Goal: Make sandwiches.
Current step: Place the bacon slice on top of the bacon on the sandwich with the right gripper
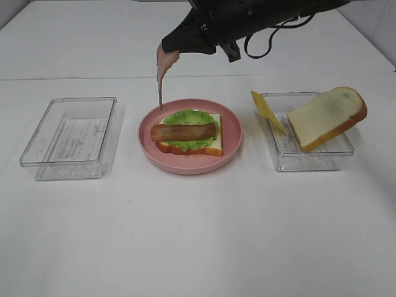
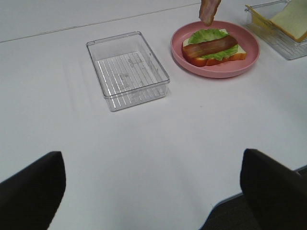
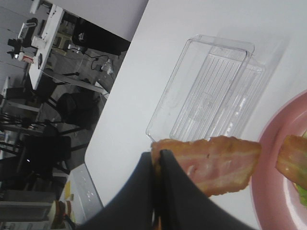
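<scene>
Open sandwich (image 1: 189, 141) on the pink plate (image 1: 231, 133): bread slice (image 1: 216, 146), lettuce leaf (image 1: 185, 117), one bacon strip (image 1: 184, 132) flat on top; a second bacon strip (image 1: 161, 80) hangs above.

No text, label, brand, number or sign can be read on anything in these views.

Black right gripper (image 1: 168, 47), looped black cable (image 1: 257, 57)

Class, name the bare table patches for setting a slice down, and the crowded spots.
Bare: the table in front; the gap between left tray and pink plate. Crowded: the plate, bacon strip hanging by it, and the right tray.
</scene>
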Available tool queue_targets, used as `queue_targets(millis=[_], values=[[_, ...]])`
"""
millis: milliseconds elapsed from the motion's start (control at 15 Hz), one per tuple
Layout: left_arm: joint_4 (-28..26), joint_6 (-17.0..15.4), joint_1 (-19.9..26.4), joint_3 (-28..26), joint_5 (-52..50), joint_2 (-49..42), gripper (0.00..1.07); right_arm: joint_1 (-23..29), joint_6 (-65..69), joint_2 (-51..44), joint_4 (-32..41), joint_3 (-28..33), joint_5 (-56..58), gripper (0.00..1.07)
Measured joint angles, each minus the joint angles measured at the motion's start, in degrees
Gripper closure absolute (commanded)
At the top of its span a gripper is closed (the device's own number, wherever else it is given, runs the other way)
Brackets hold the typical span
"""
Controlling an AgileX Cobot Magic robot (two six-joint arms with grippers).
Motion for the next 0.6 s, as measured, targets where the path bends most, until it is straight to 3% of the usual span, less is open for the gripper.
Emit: queue_targets(millis=[267,600], values=[[0.00,0.00,0.00,0.00,0.00,0.00,0.15,0.00,-2.46,5.96,7.68,0.00,-0.46,1.07],[0.00,0.00,0.00,0.00,0.00,0.00,0.15,0.00,-2.46,10.49,9.91,0.00,-1.89,1.07]])
